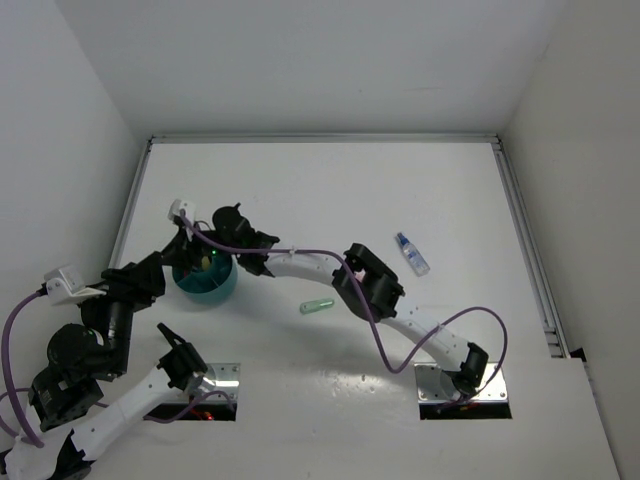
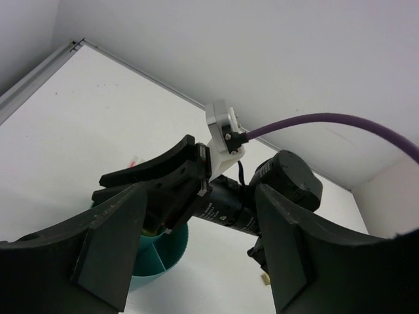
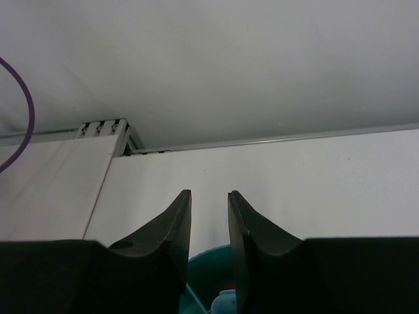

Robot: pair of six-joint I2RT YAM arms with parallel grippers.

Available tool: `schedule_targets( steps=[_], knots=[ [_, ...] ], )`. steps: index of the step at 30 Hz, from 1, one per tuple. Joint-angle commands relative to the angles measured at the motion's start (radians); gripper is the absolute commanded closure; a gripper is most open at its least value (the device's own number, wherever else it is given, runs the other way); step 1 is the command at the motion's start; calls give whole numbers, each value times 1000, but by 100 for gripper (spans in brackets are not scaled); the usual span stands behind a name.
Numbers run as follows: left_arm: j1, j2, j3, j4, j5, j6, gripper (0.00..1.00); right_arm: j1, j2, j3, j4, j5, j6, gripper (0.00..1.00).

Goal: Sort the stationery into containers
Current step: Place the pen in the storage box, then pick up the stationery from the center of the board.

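Right pincer (image 3: 209, 194): fingers drawn in to a narrow slit, with bare surface showing through the gap and nothing gripped so far as its wrist view reveals. Directly beneath the tips stands the teal cup (image 1: 208, 291), the only container in view. Inside it, just under the fingers, lies a light-blue item (image 3: 222, 305), and the overhead view adds green-yellow contents (image 1: 205, 263).

Just beside the right pincer, on the side nearer the arm bases, hangs the left pincer (image 2: 203, 188). Its fingers are spread wide with nothing between them, and it is aimed at the right pincer and the cup.

Behind the right pincer, alongside its own forearm (image 1: 300, 265), a pale green piece (image 1: 317, 306) lies flat on the table (image 1: 330, 190). Farther back, past the elbow (image 1: 368, 283) and on its other side, lies the clear blue-capped bottle (image 1: 411, 254), well apart from the cup.

Step in hand, as judged: the deposit at the cup, seemingly complete, since the fingers over it hold nothing.

Next move, as judged:
- Raise the right pincer straight clear of the rim, minding the left pincer close beside it.
- Carry it back to the pale green piece, the nearest loose stationery.
- Spread the fingers wider, set them across the piece's short axis, and close low against the table.

Smaller specks on the table are too small to identify.
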Motion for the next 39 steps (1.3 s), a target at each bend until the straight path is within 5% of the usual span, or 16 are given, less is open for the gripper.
schedule_targets(
  steps=[1,11,13,16,18,19,23,24,26,27,28,33,34,36,39],
  knots=[
    [-10,-124,-1,27,-5,12,28,2,-161,48,-23,-50,-31,72],
    [1,-39,19,38,26,30,38,-16,-322,71,-478,-38,-212,76],
    [1,6,19,55,69,39,62,-26,-376,71,-633,135,-299,100],
    [1,96,40,66,126,59,92,-38,-442,71,-782,449,-359,100],
    [1,223,52,76,194,70,100,-87,-473,40,-917,528,-425,100],
    [1,268,65,87,221,85,100,-104,-485,14,-966,600,-437,100],
    [1,487,103,96,317,85,100,-213,-638,-219,-1136,633,-571,39],
    [1,526,103,96,334,75,100,-232,-658,-256,-1181,618,-618,36],
    [1,641,112,96,426,53,54,-308,-699,-340,-1297,573,-693,32],
    [1,677,112,96,474,53,39,-334,-700,-380,-1342,553,-716,32],
    [1,751,112,110,586,53,35,-384,-721,-407,-1377,510,-756,32],
    [1,886,137,130,680,146,33,-443,-802,-662,-1369,416,-893,76],
    [10,900,156,130,707,177,36,-443,-815,-693,-1368,395,-1005,79],
    [10,911,166,141,762,284,94,-443,-838,-801,-1370,299,-1156,84],
    [19,932,157,165,825,350,100,-455,-923,-972,-1257,171,-1423,75]
  ],
)
